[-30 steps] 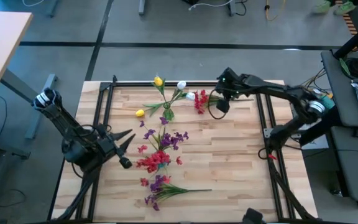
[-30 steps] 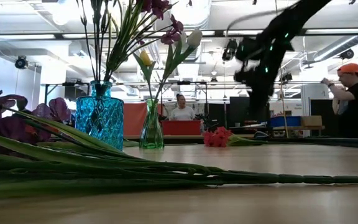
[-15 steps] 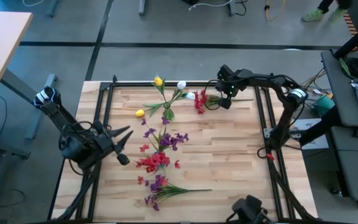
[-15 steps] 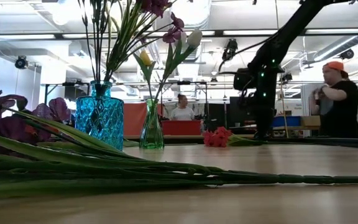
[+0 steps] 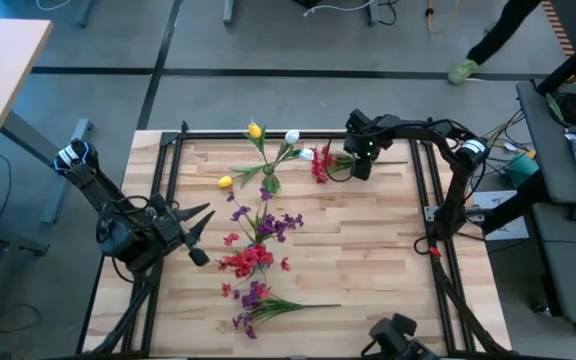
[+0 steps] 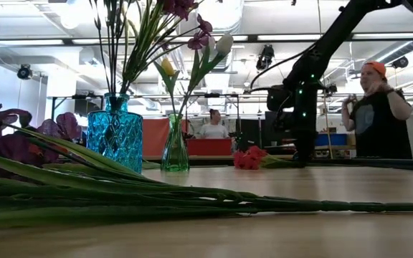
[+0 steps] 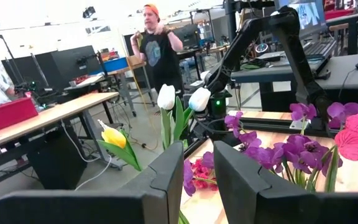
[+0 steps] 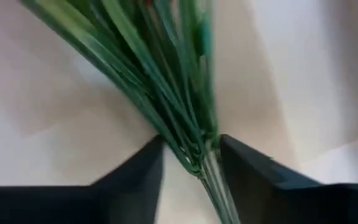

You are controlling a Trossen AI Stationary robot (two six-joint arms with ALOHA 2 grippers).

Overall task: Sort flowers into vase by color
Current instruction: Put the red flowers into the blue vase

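Note:
A red flower [image 5: 322, 165] lies flat on the table at the far right, its green stem running toward the right edge. My right gripper [image 5: 359, 167] stands over that stem and is closing on it. A green vase [image 6: 176, 147] holds yellow and white flowers [image 5: 268, 150]. A blue vase [image 6: 115, 133] holds purple flowers [image 5: 263, 222]. More red flowers [image 5: 247, 259] and a purple bunch [image 5: 255, 300] lie near the table's middle and front. My left gripper [image 5: 204, 236] waits at the left, open by a narrow gap [image 7: 197, 177]. My right gripper has the red flower's leafy green stem [image 8: 194, 140] between its two closing fingers [image 8: 135, 174], a short way from the blossoms. The fingers come from above, pointing down, and lie across the stem. The flower still lies flat on the table.
A black frame [image 5: 420, 190] borders the wooden table [image 5: 368, 260], whose right half is bare wood. Long green stems [image 6: 192, 201] lie across the near part of the low view. People [image 6: 378, 107] stand in the room behind the table.
My right gripper has come down onto the table at the red flower's stem, shifting slightly toward the far edge. The flower has stayed where it lay. A person has walked past behind the table.

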